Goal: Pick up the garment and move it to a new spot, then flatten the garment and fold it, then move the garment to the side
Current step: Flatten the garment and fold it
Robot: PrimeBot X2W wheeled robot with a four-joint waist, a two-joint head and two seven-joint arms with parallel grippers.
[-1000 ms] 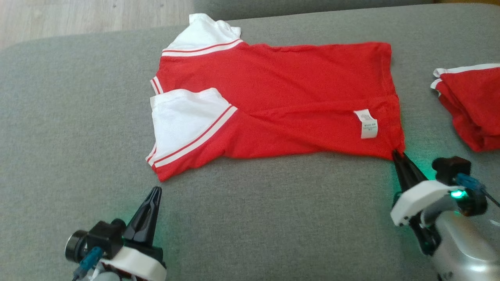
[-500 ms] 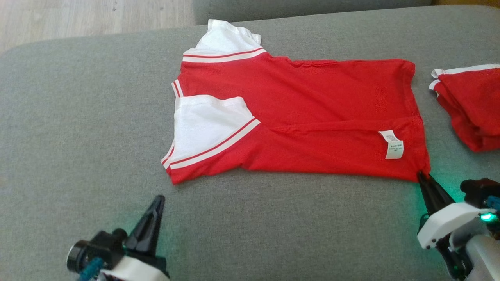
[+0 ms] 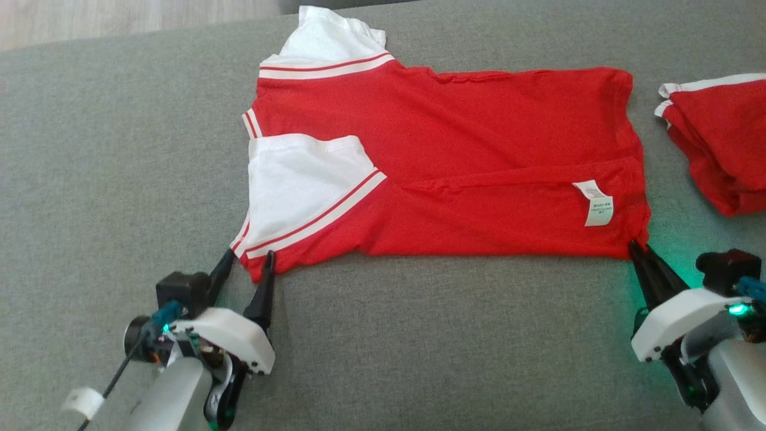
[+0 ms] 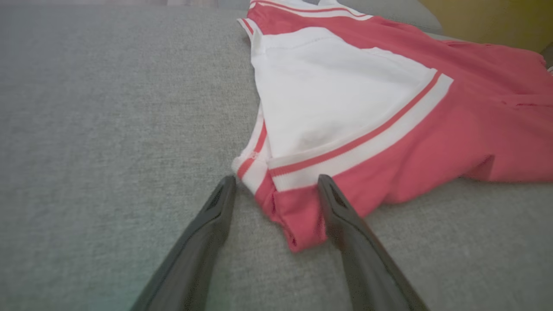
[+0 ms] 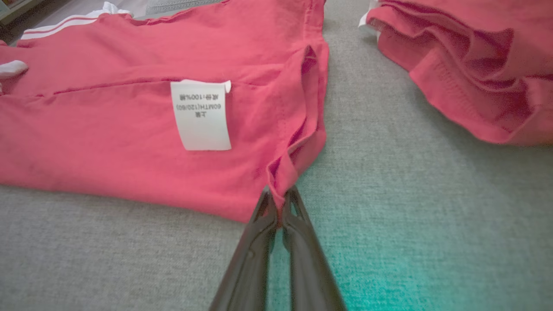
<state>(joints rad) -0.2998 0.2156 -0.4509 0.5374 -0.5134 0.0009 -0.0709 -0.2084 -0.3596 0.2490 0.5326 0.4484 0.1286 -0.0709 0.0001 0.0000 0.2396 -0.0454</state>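
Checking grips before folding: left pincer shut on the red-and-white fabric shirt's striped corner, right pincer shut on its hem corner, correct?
No: the left pincer is open, straddling the striped corner of the red-and-white fabric shirt; the left wrist view shows it. The right pincer is shut on its hem corner.

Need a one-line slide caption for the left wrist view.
Open left gripper straddling the near corner of the red-and-white shirt, which lies on the grey cushion.
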